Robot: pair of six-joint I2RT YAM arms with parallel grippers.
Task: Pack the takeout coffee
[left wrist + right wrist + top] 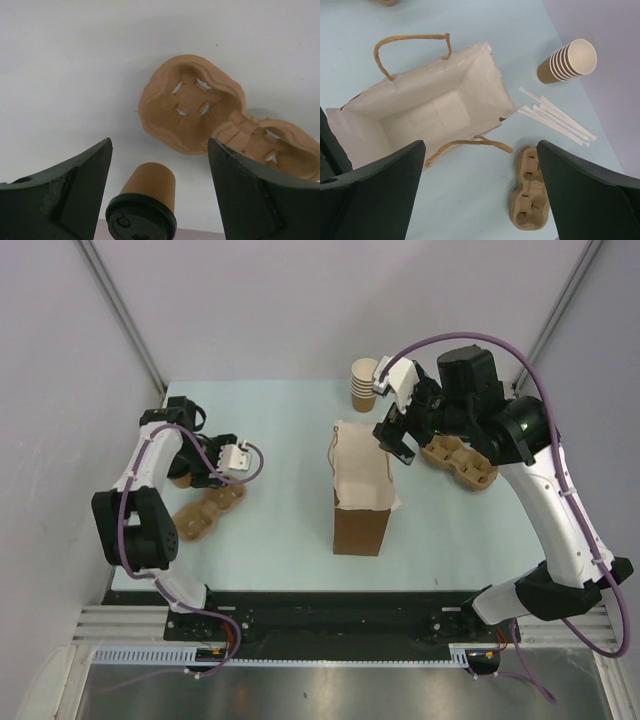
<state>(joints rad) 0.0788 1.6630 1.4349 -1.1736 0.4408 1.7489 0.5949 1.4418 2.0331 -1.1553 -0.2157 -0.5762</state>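
Note:
The takeout coffee (148,199), a small tan cup with a black lid, stands on the table low in the left wrist view. My left gripper (159,145) is open, with the cup between and below its fingers, which do not touch it. From above, the cup (181,480) is partly hidden under the left arm, with the left gripper (207,476) beside it. My right gripper (480,146) is open and empty. It hovers by the open paper bag (435,107), and in the top view this gripper (396,440) is at the bag's (360,502) far right corner.
A pulp cup tray (200,107) lies just past the coffee, at the left (208,512) in the top view. A second tray (460,462) lies right of the bag (530,197). A stack of lidless cups (567,61) and white wrapped sticks (555,120) are at the back right.

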